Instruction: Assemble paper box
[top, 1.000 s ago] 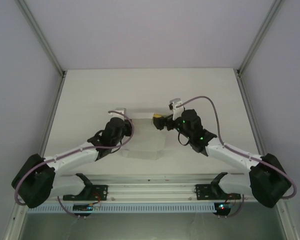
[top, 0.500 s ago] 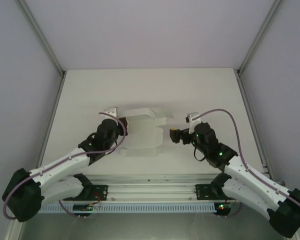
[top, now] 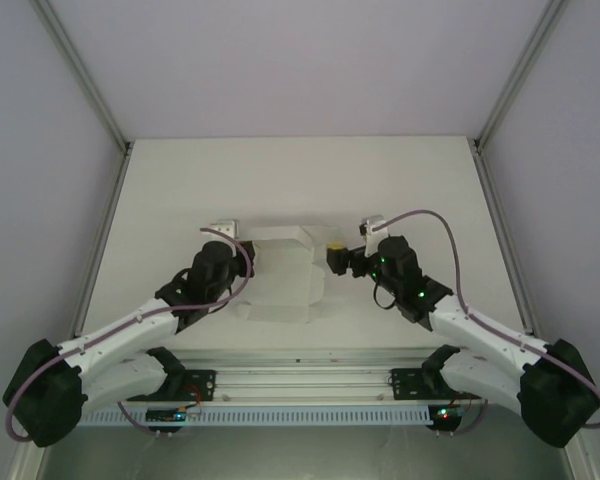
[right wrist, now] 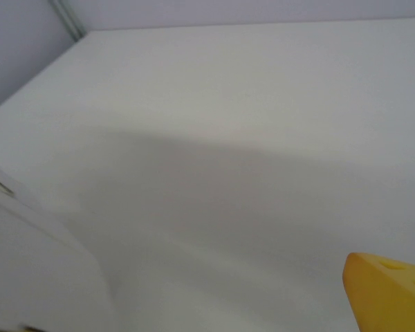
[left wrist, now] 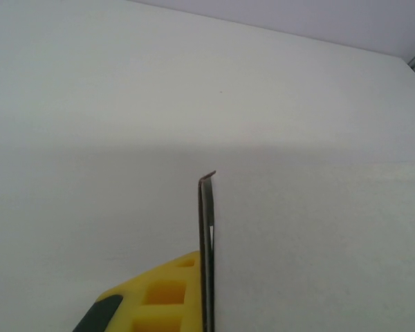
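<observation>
White cardboard: the paper box (top: 282, 275) sits mid-table (top: 410, 180), a little toward 6 o'clock. It is partly folded, and the flap along its 12 o'clock edge looks raised.

At the box's 9 o'clock side, the left gripper (top: 248, 258) has its jaws clenched on that side wall. In the left wrist view the wall shows edge-on, flush against the yellow finger (left wrist: 162, 301); the second finger is hidden by cardboard.

At the box's 3 o'clock side, the right gripper (top: 332, 256) is just beside the far right corner; contact cannot be resolved. Its jaws are released and grasp nothing. One yellow fingertip (right wrist: 391, 290) sits far out at 4 o'clock in the right wrist view, with box cardboard at 8 o'clock.
</observation>
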Tool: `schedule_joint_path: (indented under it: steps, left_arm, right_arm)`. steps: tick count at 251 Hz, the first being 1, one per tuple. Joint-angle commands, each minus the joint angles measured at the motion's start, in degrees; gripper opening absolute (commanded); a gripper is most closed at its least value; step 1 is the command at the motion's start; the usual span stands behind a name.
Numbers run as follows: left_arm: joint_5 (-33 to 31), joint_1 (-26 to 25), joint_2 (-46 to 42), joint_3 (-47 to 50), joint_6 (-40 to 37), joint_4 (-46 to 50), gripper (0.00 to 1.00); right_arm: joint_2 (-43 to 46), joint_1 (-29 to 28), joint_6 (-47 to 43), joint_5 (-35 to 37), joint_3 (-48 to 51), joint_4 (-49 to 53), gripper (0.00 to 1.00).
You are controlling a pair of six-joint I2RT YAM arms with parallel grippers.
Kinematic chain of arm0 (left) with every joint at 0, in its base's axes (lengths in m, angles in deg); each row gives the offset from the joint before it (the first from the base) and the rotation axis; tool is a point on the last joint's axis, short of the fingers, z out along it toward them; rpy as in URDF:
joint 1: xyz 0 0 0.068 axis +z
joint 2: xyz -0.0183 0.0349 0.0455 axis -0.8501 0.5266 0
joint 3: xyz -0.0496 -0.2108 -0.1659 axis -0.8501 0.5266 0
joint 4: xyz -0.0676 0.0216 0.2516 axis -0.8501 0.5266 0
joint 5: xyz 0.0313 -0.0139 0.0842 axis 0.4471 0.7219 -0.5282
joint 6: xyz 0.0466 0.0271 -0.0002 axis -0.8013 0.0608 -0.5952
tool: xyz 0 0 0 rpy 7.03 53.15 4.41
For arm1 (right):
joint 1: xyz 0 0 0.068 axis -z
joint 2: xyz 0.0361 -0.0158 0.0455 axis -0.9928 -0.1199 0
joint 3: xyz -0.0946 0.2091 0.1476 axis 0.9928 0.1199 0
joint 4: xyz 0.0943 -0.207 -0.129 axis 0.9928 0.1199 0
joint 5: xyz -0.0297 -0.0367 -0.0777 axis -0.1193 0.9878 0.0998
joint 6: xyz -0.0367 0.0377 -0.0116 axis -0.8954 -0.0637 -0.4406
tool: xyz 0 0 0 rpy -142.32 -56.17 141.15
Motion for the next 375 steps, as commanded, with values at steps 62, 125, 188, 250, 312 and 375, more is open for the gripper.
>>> schedule_joint_path:
  steps: [62,125,188,250,312,375]
  left_arm:
    - [2.9,-0.1,0.4,-1.0,1.7,-2.4,0.00]
    - [0.6,0.1,-0.1,-0.8,3.1,-1.0,0.00]
    - [-1.1,3.2,-2.1,0.4,2.1,3.3,0.00]
    - [10.7,4.3,-3.8,1.1,-5.8,3.7,0.00]
    - [11.3,4.2,-3.9,1.3,-5.7,2.8,0.00]
    - [11.0,4.3,-2.6,0.0,-5.7,2.4,0.00]
  right_arm:
    - [-13.0,-6.1,-2.0,-1.4,-3.1,-18.8,0.99]
    - [-12.0,-8.8,-4.1,4.5,-4.3,-14.7,1.00]
    - [9.4,-7.6,-6.1,5.0,-1.0,5.9,0.99]
    - [17.0,14.3,-0.9,-7.7,-6.5,23.5,0.99]
    - [3.5,22.0,-5.7,-37.5,-12.8,21.3,0.87]
    - [-6.2,10.4,-10.0,-39.2,-16.6,19.9,0.86]
